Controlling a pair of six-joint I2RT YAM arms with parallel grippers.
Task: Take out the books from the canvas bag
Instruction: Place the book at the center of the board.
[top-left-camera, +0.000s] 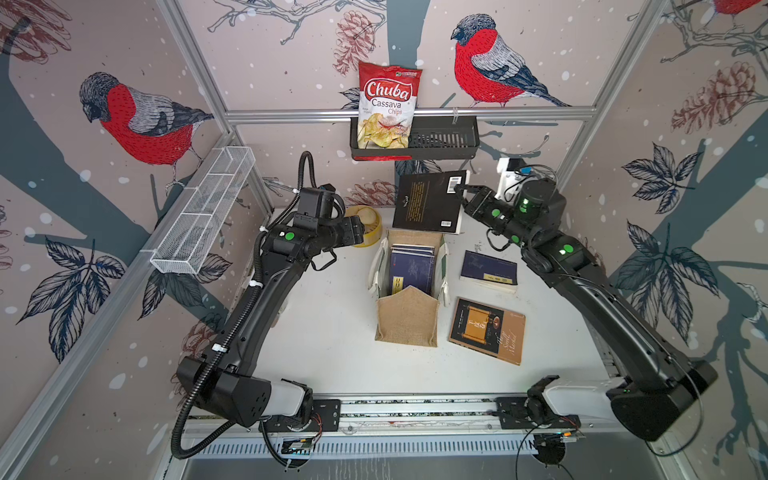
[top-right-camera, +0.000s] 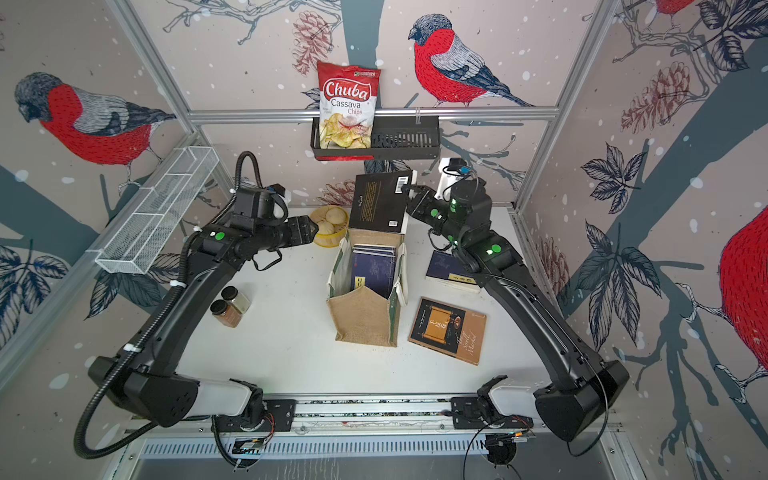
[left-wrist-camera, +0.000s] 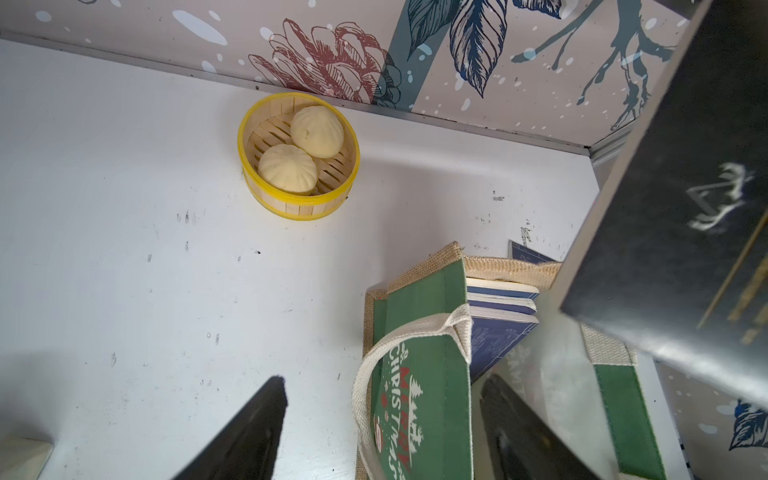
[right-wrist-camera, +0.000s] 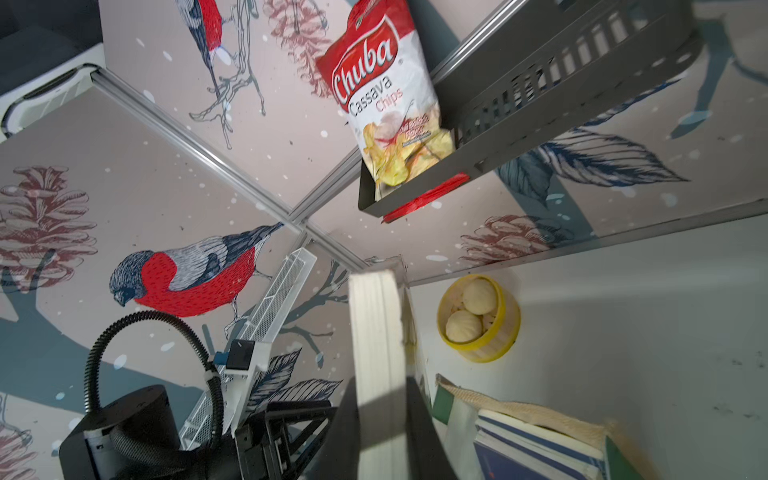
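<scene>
- while the right gripper (top-left-camera: 462, 189) is clenched on the upper corner of the black book (top-left-camera: 428, 203), next to its barcode, this book hangs in the air over the far end of the canvas bag (top-left-camera: 409, 322).
- the bag stands upright and open in the middle of the white table (top-left-camera: 332, 332), and its green "merry christmas" panel shows in the left wrist view.
- several navy books (top-left-camera: 411, 266) are inside the bag, leaning together.
- one navy book (top-left-camera: 488, 270) lies flat on the table at the right side of the bag.
- the brown book with the scroll picture (top-left-camera: 486, 330) lies flat nearer to the front, close beside the bag.
- the left gripper (left-wrist-camera: 384, 382) is released, its jaws wide apart and holding nothing, and it hovers near the left side of the bag.
- a yellow steamer basket (left-wrist-camera: 249, 124) with two buns sits by the back wall.
</scene>
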